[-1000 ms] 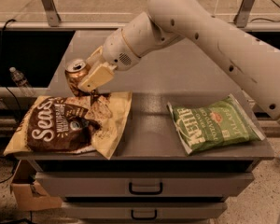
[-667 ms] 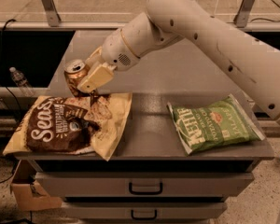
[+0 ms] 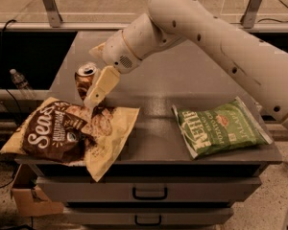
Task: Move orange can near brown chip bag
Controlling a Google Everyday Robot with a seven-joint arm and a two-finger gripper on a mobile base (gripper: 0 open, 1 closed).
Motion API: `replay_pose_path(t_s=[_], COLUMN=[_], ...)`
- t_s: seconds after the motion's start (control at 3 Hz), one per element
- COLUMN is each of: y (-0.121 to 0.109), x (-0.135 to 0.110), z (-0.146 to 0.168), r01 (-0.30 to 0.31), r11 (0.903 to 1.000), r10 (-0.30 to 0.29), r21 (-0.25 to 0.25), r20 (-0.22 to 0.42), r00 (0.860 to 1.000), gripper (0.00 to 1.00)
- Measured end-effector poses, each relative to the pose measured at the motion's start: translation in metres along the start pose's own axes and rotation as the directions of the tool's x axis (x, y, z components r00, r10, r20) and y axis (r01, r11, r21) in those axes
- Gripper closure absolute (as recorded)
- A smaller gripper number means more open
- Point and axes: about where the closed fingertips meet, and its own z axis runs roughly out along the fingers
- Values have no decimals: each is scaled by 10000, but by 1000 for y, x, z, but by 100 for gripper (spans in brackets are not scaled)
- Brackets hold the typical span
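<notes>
Camera view, left of centre: cream two-finger gripper (image 3: 90,96) was open beside the small orange-gold metal can (image 3: 85,79), tilted at the large crinkled brown chip bag (image 3: 53,135)'s upper edge, apparently just placed.

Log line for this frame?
hand: left side of table, open beside orange can | can: tilted, at far edge of brown chip bag

Illumination is dim, with a warm amber cast. Light arrives from above. The white arm (image 3: 221,37) is the brightest surface, and the green chip bag (image 3: 221,128) shows mild glare. The gripper (image 3: 89,92), at the left of the table (image 3: 158,85), is open beside the orange can (image 3: 86,75), whose top glints. Left of the table the background is dark.
</notes>
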Motion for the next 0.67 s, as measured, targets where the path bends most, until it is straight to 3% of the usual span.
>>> replay_pose_path(t_s=[0.33,0.67], y=[0,5], x=[0,-3], z=[0,-27], r01=[1,12], r11=[10000,9992], r10=[-1,10], r21=[-1,394], r20=[0,-543], r00=[10000,9985], gripper=[0,0])
